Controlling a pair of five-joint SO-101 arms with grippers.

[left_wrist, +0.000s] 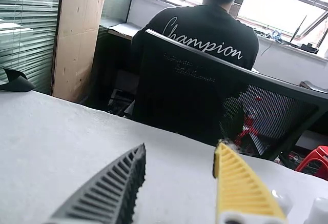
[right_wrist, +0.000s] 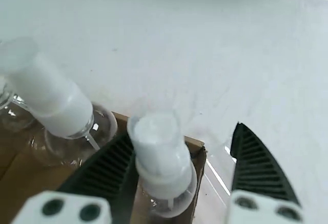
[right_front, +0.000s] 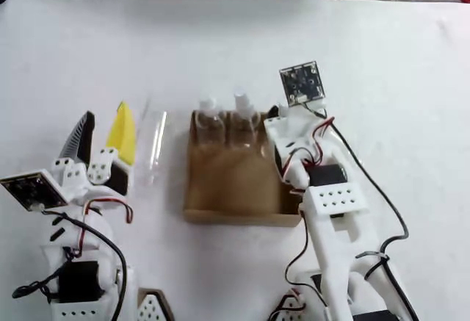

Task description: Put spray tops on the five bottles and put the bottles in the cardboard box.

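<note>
While the right gripper [right_wrist: 184, 134] gapes wide astride one spray-topped bottle [right_wrist: 159, 149] | left gripper [right_front: 105, 112]: wide open, empty, 9 o'clock of cardboard box [right_front: 235, 189] | count: three spray-topped bottles [right_front: 209, 124] [right_front: 243, 119] upright at box's 12 o'clock edge

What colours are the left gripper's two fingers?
Left gripper: one finger black, one yellow; clearest in left wrist view.

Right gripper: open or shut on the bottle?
Open: the right gripper has fingers wide apart around the capped bottle.
</note>
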